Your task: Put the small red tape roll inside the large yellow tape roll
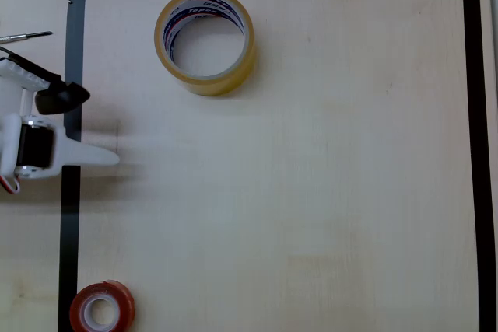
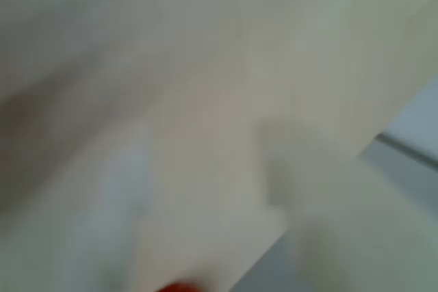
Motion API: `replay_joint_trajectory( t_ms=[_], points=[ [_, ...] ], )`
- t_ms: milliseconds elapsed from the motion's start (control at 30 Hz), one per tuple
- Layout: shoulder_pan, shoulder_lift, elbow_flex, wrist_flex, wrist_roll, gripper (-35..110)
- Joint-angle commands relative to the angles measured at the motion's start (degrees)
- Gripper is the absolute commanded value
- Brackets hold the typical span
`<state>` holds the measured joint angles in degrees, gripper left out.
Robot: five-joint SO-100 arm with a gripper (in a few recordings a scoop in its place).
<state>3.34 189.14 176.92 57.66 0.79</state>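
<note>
The small red tape roll (image 1: 102,307) lies flat on the worktop (image 1: 311,192) at the bottom left corner of the overhead view, its white core facing up, just inside the black tape border (image 1: 71,192) that frames the work area. It sits well below the fingers (image 1: 97,155) in that view and apart from them, with bare wood between. The large yellow tape roll (image 1: 205,40) also lies flat, hole upward, red and dark blue lettering showing on its inner core; it is above and to the right of the fingers, well apart from both them and the red roll.

The white arm reaches in from the left edge of the overhead view, one pale finger tip pointing right across the black border. Whether the fingers are open or closed cannot be told. They hold nothing visible.

The wrist view is heavily blurred: pale surfaces, with a sliver of red (image 2: 179,286) at the bottom edge.
</note>
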Motion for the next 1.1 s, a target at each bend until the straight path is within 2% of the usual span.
replay_joint_trajectory(
  t_ms=[0, 200, 300, 500, 767, 1067],
  points=[
    [1.58, 1.32, -10.46, 0.88, 1.23, 14],
    [8.70, -25.58, -30.76, -1.49, 2.90, 14],
    [13.54, -30.76, -37.35, -1.32, 4.57, 15],
    [25.05, -45.18, -50.63, 7.29, 5.89, 15],
    [38.50, -51.59, -50.54, 14.77, 2.81, 17],
    [38.85, -57.04, -45.53, 11.78, 2.46, 17]
  ],
)
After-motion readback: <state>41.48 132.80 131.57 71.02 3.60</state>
